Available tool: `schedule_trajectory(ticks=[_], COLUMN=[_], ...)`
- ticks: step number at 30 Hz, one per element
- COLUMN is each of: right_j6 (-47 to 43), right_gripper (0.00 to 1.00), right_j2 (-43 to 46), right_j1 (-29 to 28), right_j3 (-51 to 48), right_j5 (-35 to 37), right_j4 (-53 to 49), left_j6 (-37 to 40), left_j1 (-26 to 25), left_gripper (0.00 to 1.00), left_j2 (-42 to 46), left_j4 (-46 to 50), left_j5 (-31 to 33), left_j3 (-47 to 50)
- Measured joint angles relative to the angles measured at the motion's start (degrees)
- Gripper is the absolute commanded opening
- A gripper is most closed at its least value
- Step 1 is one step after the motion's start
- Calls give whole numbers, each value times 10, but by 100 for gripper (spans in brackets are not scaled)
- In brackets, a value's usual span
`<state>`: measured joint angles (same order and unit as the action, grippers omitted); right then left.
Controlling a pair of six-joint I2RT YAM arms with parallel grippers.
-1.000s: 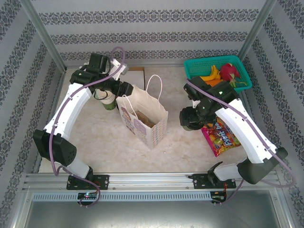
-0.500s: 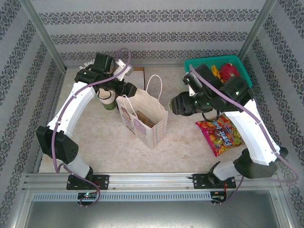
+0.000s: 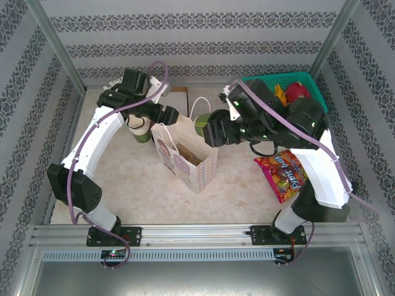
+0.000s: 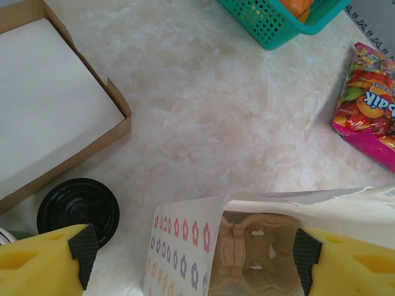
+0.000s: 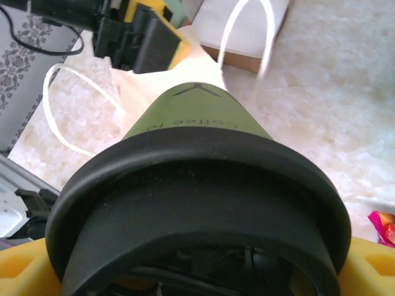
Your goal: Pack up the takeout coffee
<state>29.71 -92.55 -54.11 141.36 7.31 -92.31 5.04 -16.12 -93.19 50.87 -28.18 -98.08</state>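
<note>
Far left on the tabletop [image 3: 136, 179]: stack of cream cups [image 3: 138, 125], just beside the left arm's wrist. Behind them a flat cardboard box [image 4: 55, 105] w/ a white inside, open side up. A separate black round lid [image 4: 78, 209] sits just by the box's near corner, next to the left finger.

Left claw [image 3: 165, 115] hangs at the top left edge of the paper bag [image 3: 188, 161]. From the wrist cam the left claw [image 4: 194, 262] stands wide: yellow fingers [image 4: 43, 265] at both bottom corners, well apart, w/ the bag's mouth btwn them. Can't tell if either pad touches the paper. Bag wall [image 4: 179, 246] has rows of small flower prints. Inside, a brown moulded cup tray [image 4: 250, 253] lies at the bottom. Bag is upright, mouth open, white loop handles [image 5: 247, 37] up.

Takeout coffee [image 3: 201, 126]: olive-green side, black lid, clamped in the right claw [image 3: 210, 131] just beside the bag's far upper edge, near a handle loop. Not in the bag. On the right wrist cam the coffee [image 5: 194, 117] is gripped up by the lid, lid toward the lens, base pointing at the bag's open top; the right claw [image 5: 197, 271] shows a yellow finger either side of the lid.

Right of that: teal basket [image 3: 281, 77] at the far right corner, w/ orange & red items in it, partly hidden by the right arm. Nearer, a pink candy pack [image 3: 285, 177] lies flat on the tabletop, well apart from the bag.
</note>
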Motion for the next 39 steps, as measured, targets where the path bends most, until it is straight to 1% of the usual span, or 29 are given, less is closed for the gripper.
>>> schedule_trajectory(ticks=[3,12,15,19,21,25,28,33,39], right_j6=[-10,-40,-47,-53,-57,-59,-59,-59,-59], right_gripper=[68,67,67,67,67,67,67,66,67], right_j2=[-24,-85,-104,-130,-145,-172,-191,-200,-200], right_j1=[-9,-9,-13,-13,-13,-13,-13,-13,-13], right_j3=[8,8,10,12,14,20,37,42,31], right_j5=[-1,-7,-8,-10,-10,-14,-15,-25,-33], right_j4=[0,0,0,0,0,0,0,0,0], left_j6=[-15,-49,-65,-92,-115,-178,-224,-275,-295], left_j1=[0,0,0,0,0,0,0,-1,-12], left_gripper=[88,89,90,89,89,89,86,84,79], left_j2=[6,43,64,100,125,198,225,224,221], left_j4=[-1,-1,2,14,18,13,15,21,36], left_j5=[7,47,77,140,152,128,103,56,13], left_j3=[0,2,7,3,4,31,32,33,33])
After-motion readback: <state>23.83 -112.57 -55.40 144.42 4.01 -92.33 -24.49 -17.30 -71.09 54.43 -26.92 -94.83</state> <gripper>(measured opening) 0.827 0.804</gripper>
